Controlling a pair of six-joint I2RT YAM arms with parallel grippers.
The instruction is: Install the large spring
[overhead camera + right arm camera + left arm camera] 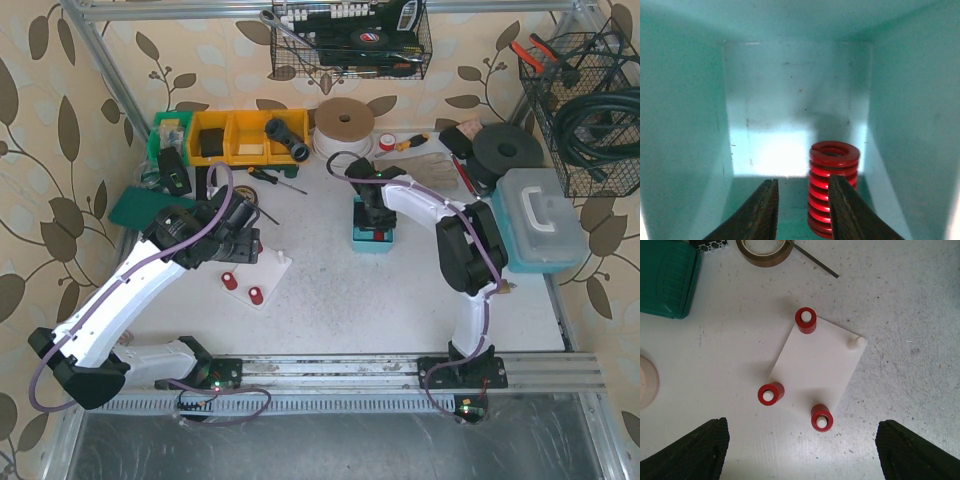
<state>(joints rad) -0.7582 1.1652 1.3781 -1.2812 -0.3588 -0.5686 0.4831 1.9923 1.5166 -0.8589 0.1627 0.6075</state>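
Note:
A red large spring (834, 160) stands upright inside the teal bin (685, 150), near its right wall. My right gripper (802, 210) is open inside that bin (373, 238). The spring sits just behind the right finger (847, 210), not between the jaws. The white plate (817, 365) lies on the table with three red springs on pegs (805, 320) (771, 393) (822, 418) and one bare white peg (856, 342). My left gripper (800, 455) is open and empty, hovering above the plate.
A green case (665, 280) and a tape roll (765, 250) lie beyond the plate. Yellow bins (245, 135), a large tape roll (345, 125), a black disc (508, 150) and a teal toolbox (540, 220) line the back and right. Wire baskets hang above.

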